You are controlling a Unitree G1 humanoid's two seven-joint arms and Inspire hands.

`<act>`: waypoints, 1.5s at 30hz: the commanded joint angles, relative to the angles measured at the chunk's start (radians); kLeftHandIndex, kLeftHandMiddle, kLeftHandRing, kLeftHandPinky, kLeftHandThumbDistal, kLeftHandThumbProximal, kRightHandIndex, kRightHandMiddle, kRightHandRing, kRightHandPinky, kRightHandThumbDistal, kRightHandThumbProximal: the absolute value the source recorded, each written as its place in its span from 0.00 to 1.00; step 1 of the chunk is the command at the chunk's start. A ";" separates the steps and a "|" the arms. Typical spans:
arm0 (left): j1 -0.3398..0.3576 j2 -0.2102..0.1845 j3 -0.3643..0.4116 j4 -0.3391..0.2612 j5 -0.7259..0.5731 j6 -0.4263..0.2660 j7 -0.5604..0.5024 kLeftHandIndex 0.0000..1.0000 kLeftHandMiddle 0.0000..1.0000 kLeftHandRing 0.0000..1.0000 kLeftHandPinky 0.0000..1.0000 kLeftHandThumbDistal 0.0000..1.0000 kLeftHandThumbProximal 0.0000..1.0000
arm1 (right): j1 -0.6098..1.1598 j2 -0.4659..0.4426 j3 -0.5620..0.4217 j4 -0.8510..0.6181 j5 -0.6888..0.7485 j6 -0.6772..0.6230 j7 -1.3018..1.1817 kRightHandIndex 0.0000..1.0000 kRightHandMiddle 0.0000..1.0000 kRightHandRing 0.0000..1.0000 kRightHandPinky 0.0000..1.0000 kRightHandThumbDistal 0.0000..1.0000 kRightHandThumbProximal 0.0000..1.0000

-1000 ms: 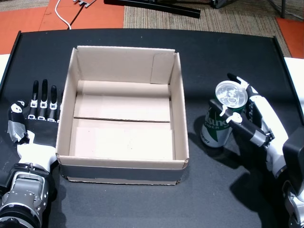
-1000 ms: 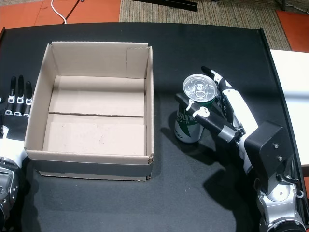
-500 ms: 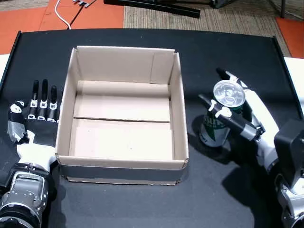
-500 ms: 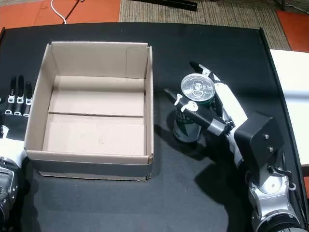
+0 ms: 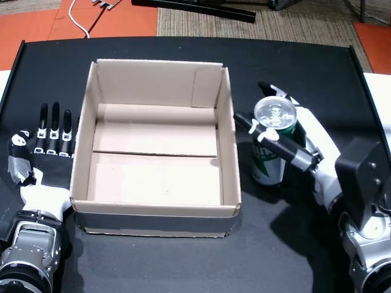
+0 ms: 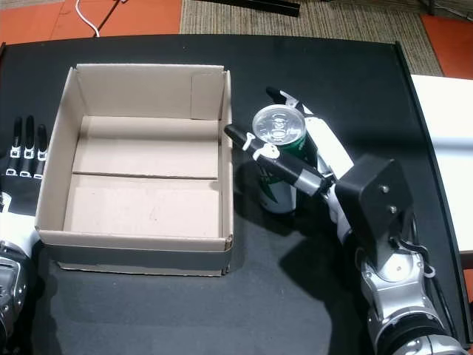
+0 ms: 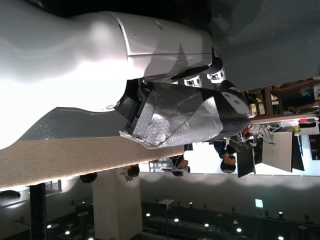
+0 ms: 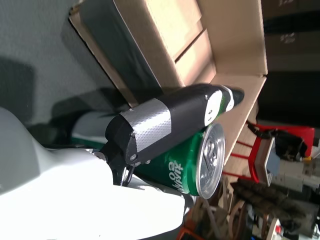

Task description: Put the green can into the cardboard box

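One green can (image 5: 273, 146) stands upright just beside the cardboard box (image 5: 156, 146), on its right-hand wall side, and we have our right hand (image 5: 302, 146) wrapped around it: the thumb (image 5: 278, 143) lies across the face nearest the box, the other fingers curl behind the far side, and the palm sits on the side away from the box. In both head views the can's silver top shows clear above the thumb, and its lower body reaches down to the black bench (image 5: 293, 67); whether the base rests on the bench or is just off it we cannot tell. In the right wrist view the can (image 8: 187, 167) appears sideways with the taped thumb (image 8: 165, 125) pressed over it and the box wall (image 8: 150, 45) just past it.

Our left hand (image 5: 46, 149) lies flat on the bench against the opposite wall of the box, fingers straight, spread and holding nothing. Its lower edge is cut off in a head view (image 6: 18, 170), and the left wrist view shows mostly white casing and taped knuckles, so the fingers are hard to read there.
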State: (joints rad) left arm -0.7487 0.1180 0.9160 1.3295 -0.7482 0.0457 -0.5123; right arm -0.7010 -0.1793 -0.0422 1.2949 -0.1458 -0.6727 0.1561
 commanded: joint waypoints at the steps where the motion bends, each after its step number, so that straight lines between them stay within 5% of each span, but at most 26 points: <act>1: 0.036 0.003 0.004 0.015 0.001 -0.006 0.031 0.47 0.46 0.58 0.76 0.00 0.79 | 0.003 -0.006 0.017 0.005 -0.028 0.009 -0.066 0.66 0.63 0.64 0.66 0.04 0.00; 6: 0.035 0.005 0.004 0.015 0.000 -0.003 0.028 0.46 0.45 0.57 0.74 0.00 0.79 | 0.018 -0.013 0.029 0.010 -0.045 0.014 -0.112 0.52 0.48 0.51 0.55 0.00 0.00; 13: 0.031 0.010 0.008 0.016 -0.004 0.001 0.043 0.45 0.44 0.58 0.84 0.00 0.80 | 0.039 -0.024 0.027 0.014 -0.042 0.021 -0.133 0.39 0.35 0.42 0.48 0.01 0.00; 25: 0.034 0.007 -0.001 0.018 0.005 -0.004 0.025 0.43 0.44 0.56 0.78 0.00 0.80 | 0.039 -0.043 -0.007 0.009 -0.008 0.011 -0.129 0.34 0.31 0.38 0.47 0.00 0.00; 30: 0.030 -0.001 -0.002 0.018 0.005 -0.012 0.038 0.42 0.44 0.57 0.74 0.00 0.76 | -0.011 -0.081 -0.001 -0.035 -0.037 -0.106 -0.201 0.31 0.29 0.35 0.46 0.00 0.00; 36: 0.026 -0.006 0.002 0.020 0.000 -0.005 0.035 0.47 0.46 0.56 0.71 0.00 0.77 | -0.162 -0.182 0.049 -0.135 -0.205 -0.318 -0.486 0.21 0.20 0.28 0.41 0.03 0.00; 39: 0.023 -0.009 -0.002 0.020 0.004 -0.007 0.039 0.46 0.46 0.57 0.71 0.00 0.78 | -0.266 -0.261 0.099 -0.212 -0.407 -0.340 -0.778 0.12 0.14 0.23 0.34 0.16 0.00; 45: 0.018 -0.018 -0.003 0.021 0.006 -0.013 0.039 0.45 0.45 0.55 0.69 0.00 0.79 | -0.422 -0.380 0.204 -0.270 -0.684 -0.287 -1.186 0.15 0.13 0.26 0.35 0.38 0.00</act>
State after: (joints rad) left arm -0.7617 0.1146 0.9138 1.3291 -0.7512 0.0370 -0.5030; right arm -1.0762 -0.5213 0.1439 1.0412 -0.7915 -0.9677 -0.9587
